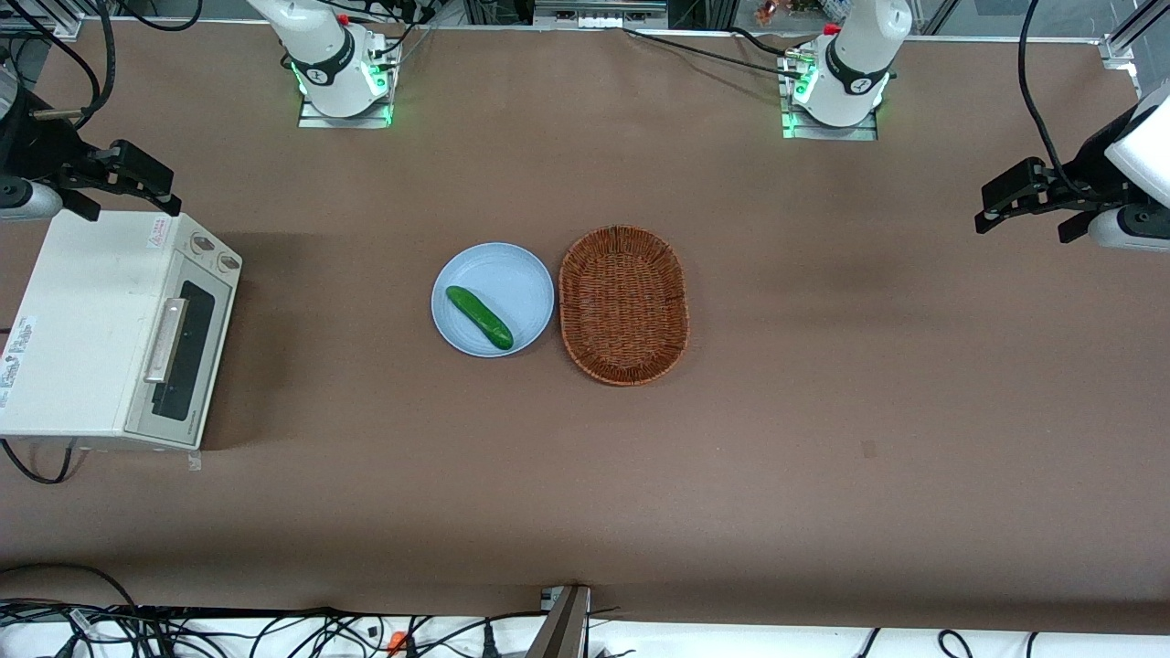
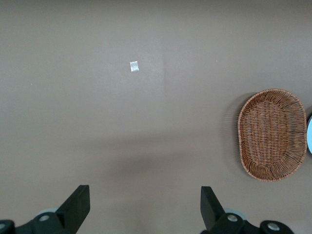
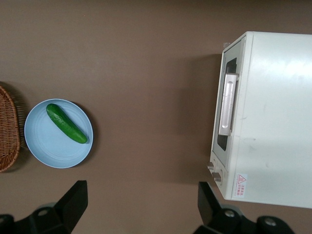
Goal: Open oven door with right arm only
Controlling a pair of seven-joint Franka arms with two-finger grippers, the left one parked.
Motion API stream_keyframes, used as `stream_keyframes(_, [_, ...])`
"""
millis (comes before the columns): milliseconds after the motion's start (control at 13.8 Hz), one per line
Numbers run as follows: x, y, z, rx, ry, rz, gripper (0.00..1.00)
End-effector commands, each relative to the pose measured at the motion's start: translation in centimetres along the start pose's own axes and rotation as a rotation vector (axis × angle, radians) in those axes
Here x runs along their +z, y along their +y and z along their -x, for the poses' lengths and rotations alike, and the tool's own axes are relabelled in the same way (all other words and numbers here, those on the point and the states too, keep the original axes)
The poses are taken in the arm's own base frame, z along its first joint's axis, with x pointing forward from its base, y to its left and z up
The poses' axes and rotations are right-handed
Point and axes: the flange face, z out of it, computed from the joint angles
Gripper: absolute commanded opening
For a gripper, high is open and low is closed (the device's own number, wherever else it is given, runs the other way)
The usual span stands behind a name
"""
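The cream-white toaster oven [image 1: 82,320] stands at the working arm's end of the table. Its door [image 1: 187,352] is shut, with a dark glass window and a silver bar handle [image 1: 165,340]. The door [image 3: 223,122] and handle [image 3: 227,105] also show in the right wrist view. My right gripper [image 1: 151,185] hangs high above the table, over the oven's corner farthest from the front camera. It is open and empty [image 3: 141,192].
Two knobs [image 1: 213,252] sit on the control strip beside the door. A light blue plate [image 1: 526,279] holding a green cucumber [image 1: 478,317] lies mid-table, with a brown wicker basket [image 1: 622,304] beside it. Cables run along the table's near edge.
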Motion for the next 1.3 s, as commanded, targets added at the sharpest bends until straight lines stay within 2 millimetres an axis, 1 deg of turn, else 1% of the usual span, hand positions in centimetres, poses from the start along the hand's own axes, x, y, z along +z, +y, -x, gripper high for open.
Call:
stream_keyframes(0, [-0.4, -0.1, 1.0, 0.003, -0.05, -0.02, 1.0])
stream_keyframes(217, [-0.5, 0.0, 0.9, -0.019, -0.044, -0.004, 1.0])
stream_keyframes(507, [-0.1, 0.3, 1.0, -0.109, -0.061, 0.017, 1.0])
stream_keyframes(797, [0.0, 0.4, 1.0, -0.112, -0.063, 0.024, 1.0])
stream_keyframes(1232, [1.0, 0.7, 0.9, -0.111, -0.08, 0.047, 1.0])
